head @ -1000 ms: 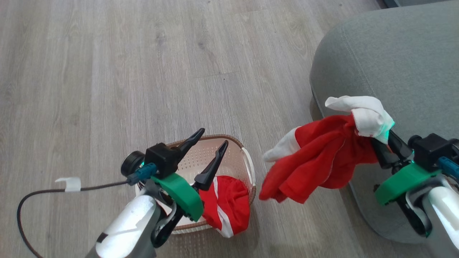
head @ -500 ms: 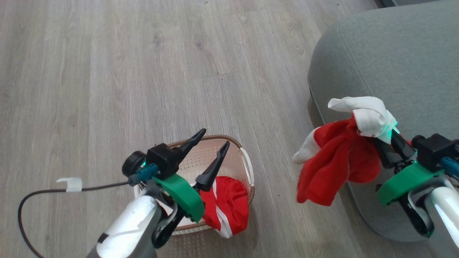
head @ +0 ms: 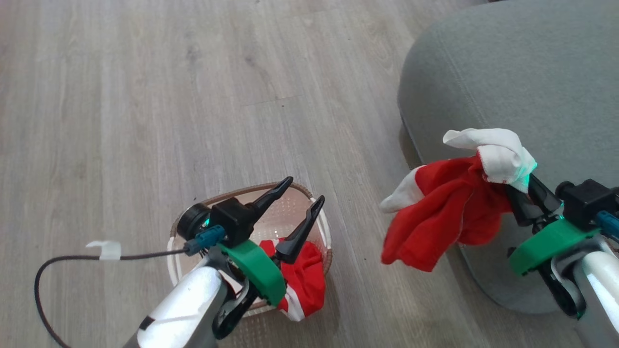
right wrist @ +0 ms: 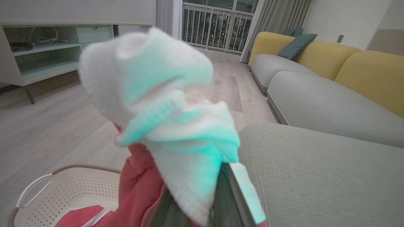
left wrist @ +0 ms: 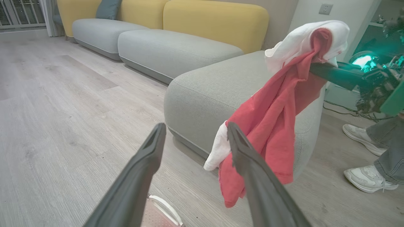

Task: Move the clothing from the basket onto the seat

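My right claw (head: 522, 186) pinches a red garment (head: 445, 217), frame right, mid-carry. Next: over the seat (head: 508, 72), then release (left claw (head: 305, 189) spread above the basket (head: 283, 215)).

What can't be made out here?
- Head view: the left gripper and its arm cover much of the basket and part of the second garment in it.
- Head view: the held garment wraps the right gripper; fingertips hidden.
- Right wrist view: that garment's white fabric is blurred, too near the lens.
- Left wrist view: the person is cut off by the right edge above the shins.
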Motion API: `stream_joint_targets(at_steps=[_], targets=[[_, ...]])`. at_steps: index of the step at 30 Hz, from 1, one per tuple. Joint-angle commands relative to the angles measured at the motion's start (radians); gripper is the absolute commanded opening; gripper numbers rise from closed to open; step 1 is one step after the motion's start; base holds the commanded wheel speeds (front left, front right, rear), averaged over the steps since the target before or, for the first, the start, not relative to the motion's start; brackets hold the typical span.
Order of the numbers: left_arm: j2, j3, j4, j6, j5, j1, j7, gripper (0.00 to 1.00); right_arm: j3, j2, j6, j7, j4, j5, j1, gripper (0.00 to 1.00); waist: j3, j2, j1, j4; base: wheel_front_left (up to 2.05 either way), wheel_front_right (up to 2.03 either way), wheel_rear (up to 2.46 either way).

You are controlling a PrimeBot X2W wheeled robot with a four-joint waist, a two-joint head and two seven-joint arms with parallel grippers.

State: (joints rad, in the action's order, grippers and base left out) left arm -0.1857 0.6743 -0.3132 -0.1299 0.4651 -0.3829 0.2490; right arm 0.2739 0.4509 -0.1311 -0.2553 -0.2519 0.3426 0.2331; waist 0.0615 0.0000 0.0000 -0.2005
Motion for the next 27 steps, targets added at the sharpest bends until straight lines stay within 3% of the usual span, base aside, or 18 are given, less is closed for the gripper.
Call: stream_joint_targets(at_steps=[1, 27], targets=[[-0.014, -0.034, 0.036, -0.001, -0.007, -0.033, 0.013, 1.00, 0.000, 0.020, 0.000, -0.006, 0.034, -0.007, 0.010, 0.00, 0.001, 0.0000, 0.0000, -0.014, 0.00, 0.00, 0.00], [-0.021, -0.012, 0.033, -0.001, -0.002, -0.038, 0.013, 1.00, 0.005, 0.019, 0.000, -0.006, 0.014, -0.011, 0.031, 0.00, 0.015, 0.0000, 0.0000, -0.184, 0.00, 0.00, 0.00]])
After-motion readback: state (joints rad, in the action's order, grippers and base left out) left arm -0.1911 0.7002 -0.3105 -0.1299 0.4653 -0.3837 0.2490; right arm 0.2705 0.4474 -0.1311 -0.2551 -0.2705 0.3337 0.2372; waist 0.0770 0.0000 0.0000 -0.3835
